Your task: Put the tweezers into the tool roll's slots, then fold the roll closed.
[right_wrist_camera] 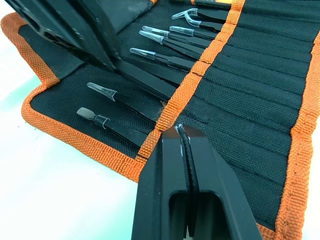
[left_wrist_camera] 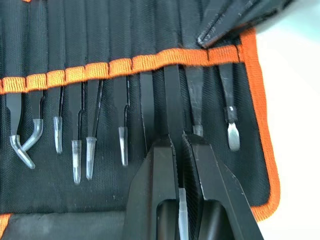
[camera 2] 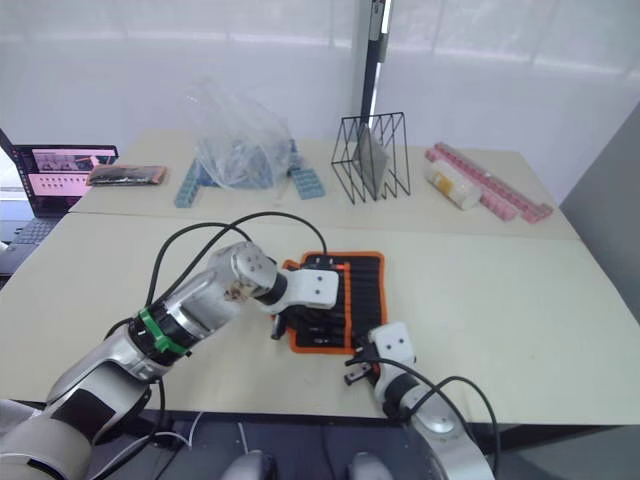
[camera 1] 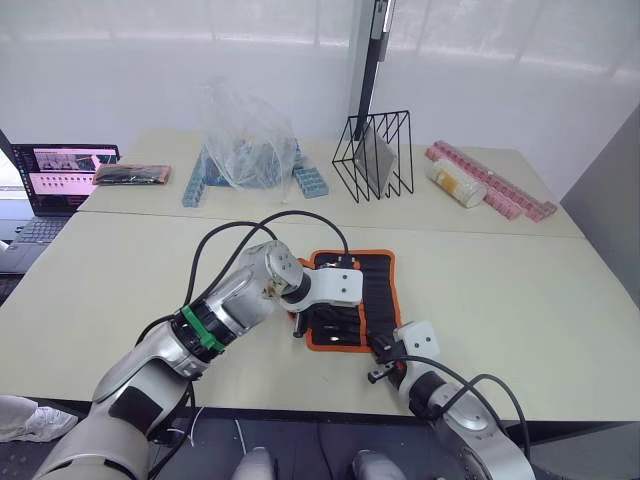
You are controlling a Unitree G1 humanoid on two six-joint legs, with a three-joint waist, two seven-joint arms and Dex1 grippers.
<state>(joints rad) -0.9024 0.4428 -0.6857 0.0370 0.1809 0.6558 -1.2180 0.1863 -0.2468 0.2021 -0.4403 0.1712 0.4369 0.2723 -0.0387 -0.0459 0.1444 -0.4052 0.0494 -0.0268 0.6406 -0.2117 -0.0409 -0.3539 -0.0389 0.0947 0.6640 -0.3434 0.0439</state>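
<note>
A black fabric tool roll [camera 1: 352,300] with orange edge binding lies open and flat on a pale table [camera 1: 520,300], near the table's front edge. An orange-trimmed band crosses its inner face, forming a row of narrow slots [left_wrist_camera: 115,67]. Slim black tweezers [left_wrist_camera: 122,125] sit in these slots side by side, their points sticking out below the band, most covered by small clear caps.

The left gripper [left_wrist_camera: 179,150] hovers over the roll's near half. Its two black fingers [left_wrist_camera: 155,190] are pressed together on one tweezer [left_wrist_camera: 172,107], whose upper part already sits in a slot under the orange band.

The right gripper [right_wrist_camera: 182,137] rests at the roll's near right corner, just beside the left gripper. Its fingers [right_wrist_camera: 210,175] are together, at the black fabric just beside the orange band.
</note>
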